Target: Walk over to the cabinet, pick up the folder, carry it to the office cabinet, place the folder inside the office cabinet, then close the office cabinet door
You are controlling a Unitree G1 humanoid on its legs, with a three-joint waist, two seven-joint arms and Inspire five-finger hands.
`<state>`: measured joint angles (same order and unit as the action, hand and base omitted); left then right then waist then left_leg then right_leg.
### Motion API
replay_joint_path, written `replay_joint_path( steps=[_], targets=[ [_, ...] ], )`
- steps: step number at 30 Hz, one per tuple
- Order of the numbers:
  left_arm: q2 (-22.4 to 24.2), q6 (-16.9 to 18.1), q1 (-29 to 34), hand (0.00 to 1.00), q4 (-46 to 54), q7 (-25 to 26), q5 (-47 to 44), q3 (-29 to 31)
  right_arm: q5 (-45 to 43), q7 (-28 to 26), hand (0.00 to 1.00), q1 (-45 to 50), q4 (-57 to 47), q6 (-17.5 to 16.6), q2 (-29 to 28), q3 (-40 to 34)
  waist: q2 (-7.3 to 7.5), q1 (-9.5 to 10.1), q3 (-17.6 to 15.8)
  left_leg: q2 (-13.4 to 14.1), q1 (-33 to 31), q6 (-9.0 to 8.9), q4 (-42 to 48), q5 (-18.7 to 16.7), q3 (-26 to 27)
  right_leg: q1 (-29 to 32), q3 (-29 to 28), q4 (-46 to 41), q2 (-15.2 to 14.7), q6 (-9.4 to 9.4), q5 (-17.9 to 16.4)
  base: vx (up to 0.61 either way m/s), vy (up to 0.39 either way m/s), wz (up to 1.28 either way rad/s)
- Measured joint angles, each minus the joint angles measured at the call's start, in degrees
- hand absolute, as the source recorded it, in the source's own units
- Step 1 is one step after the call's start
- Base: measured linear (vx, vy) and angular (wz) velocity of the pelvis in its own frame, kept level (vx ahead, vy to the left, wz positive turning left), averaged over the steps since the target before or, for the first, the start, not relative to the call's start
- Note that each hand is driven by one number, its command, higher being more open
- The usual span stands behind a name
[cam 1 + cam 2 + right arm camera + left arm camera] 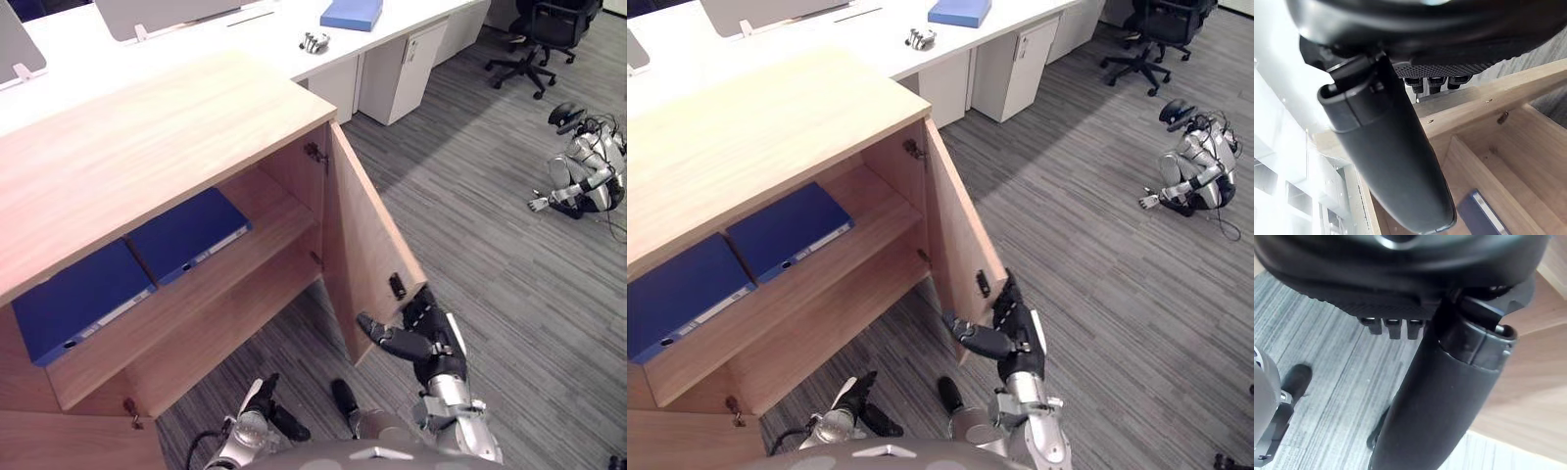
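The wooden office cabinet (147,147) stands with its right door (367,235) swung wide. On its upper shelf two blue folders lie flat side by side, one at the right (191,233) and one at the left (78,299). My right hand (431,338) is at the door's free lower edge, open, its straight fingers up along the door's outer face by the small dark lock (397,286) and its thumb spread toward the inner side. The right wrist view catches a folder's corner (1481,215) inside the cabinet. My left hand (260,399) hangs low over the carpet, open and holding nothing.
White desks (196,39) run behind the cabinet, with another blue folder (353,14) and a small metal object (313,41) on them. A white pedestal (407,69) stands under the desk. An office chair (539,39) and a seated humanoid robot (588,171) are at the right.
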<state>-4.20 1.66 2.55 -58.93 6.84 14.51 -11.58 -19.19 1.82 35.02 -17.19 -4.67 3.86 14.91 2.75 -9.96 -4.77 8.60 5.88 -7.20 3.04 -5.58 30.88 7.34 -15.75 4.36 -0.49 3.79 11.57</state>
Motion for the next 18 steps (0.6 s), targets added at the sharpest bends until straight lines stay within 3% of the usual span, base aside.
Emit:
replay_joint_path(
  steps=[4, 10, 13, 18],
  targets=[
    [-1.28, 0.05, 1.66, 1.0, 2.19, -1.04, 1.82, -1.06, 0.12, -3.38, 1.0, 0.1, -1.46, 0.15, 1.48, 4.42, 1.56, 0.65, 0.59, -0.21, 0.5, 0.21, 0.14, 0.22, -1.14, -0.42, 1.12, -1.14, -0.25, 0.35, -0.53, 0.01, -0.001, 0.14],
    [-2.96, 0.16, 2.81, 1.0, 5.54, -1.08, 1.93, -0.98, 1.35, -6.33, 1.0, -6.54, -0.45, 0.13, 4.27, 8.88, 3.73, 3.46, 1.31, -0.8, -0.58, 0.84, -0.73, 0.85, -5.16, -1.19, 4.92, -1.92, -1.7, 0.51, -2.27, 0.0, 0.001, 0.34],
    [-3.59, 0.32, 3.33, 1.0, 5.75, -1.06, 1.74, -0.01, 1.4, -6.47, 1.0, -14.3, 6.57, -0.24, 5.33, 8.01, 4.09, 4.2, 1.42, -2.2, -2.43, 1.6, -2.89, 2.61, -8.55, -0.02, 8.52, -3.03, -3.15, 0.93, -3.58, 0.04, 0.016, 0.67],
    [-5.61, 1.05, 0.89, 1.0, 2.0, -0.65, 1.7, 8.7, 3.4, -2.81, 1.0, -24.81, 16.2, -0.41, 5.28, 2.1, 3.57, 7.42, 0.97, -3.11, -3.13, 2.16, -5.08, 4.46, -12.44, -0.31, 12.56, -3.02, -4.01, 1.26, -4.49, 0.07, 0.016, 0.48]
  ],
)
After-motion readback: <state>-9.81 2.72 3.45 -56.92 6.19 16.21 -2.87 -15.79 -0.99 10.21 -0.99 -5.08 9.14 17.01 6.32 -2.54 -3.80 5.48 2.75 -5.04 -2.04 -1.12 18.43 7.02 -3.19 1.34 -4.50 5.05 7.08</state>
